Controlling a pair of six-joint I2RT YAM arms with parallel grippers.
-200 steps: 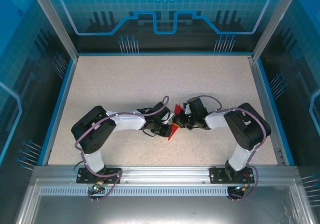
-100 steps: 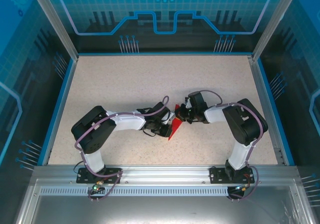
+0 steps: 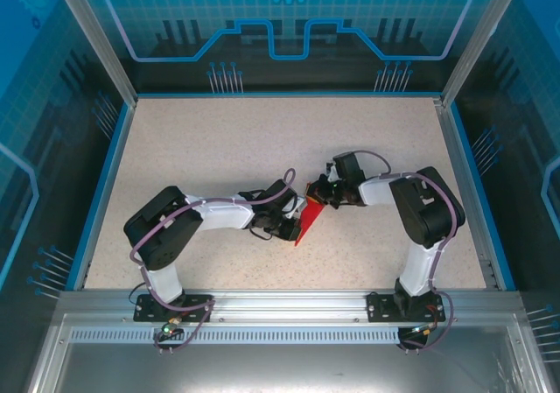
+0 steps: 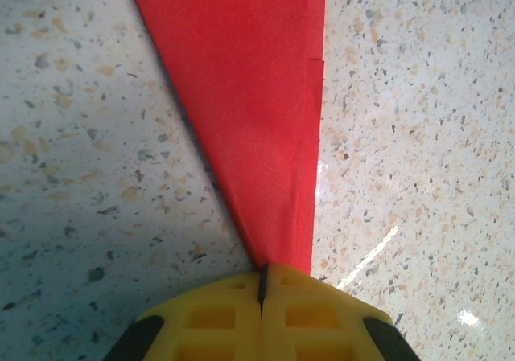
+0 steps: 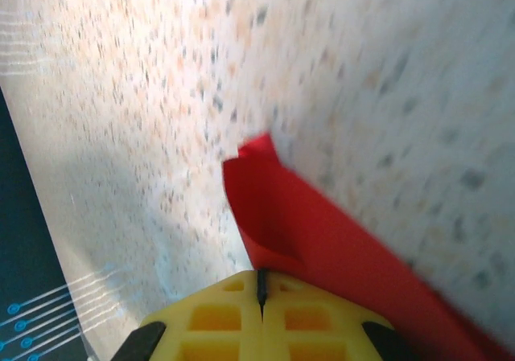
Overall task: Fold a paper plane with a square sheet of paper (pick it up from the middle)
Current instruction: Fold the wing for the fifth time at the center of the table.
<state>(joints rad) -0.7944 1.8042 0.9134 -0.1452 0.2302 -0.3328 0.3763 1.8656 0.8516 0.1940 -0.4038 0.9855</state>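
The left gripper (image 4: 261, 298) pinches 1 end of a narrow, creased sheet of bright red paper (image 4: 251, 96), and the closed right gripper slides along the sheet.

Paper (image 4: 257, 96): thin, bright red, matt, faint fibrous grain; crisp creases, layered edge.
Table (image 4: 418, 136): speckled beige, stone-like, smooth, glossy; light streaks reflected.
Left gripper (image 4: 261, 274), right gripper (image 5: 260, 279): yellow moulded plastic, matt, grid-recessed.
Left arm (image 3: 219, 211), right arm (image 3: 420, 275): white and black plastic shells, smooth, slight sheen.
Frame (image 3: 289, 305): bare silver metal rails.
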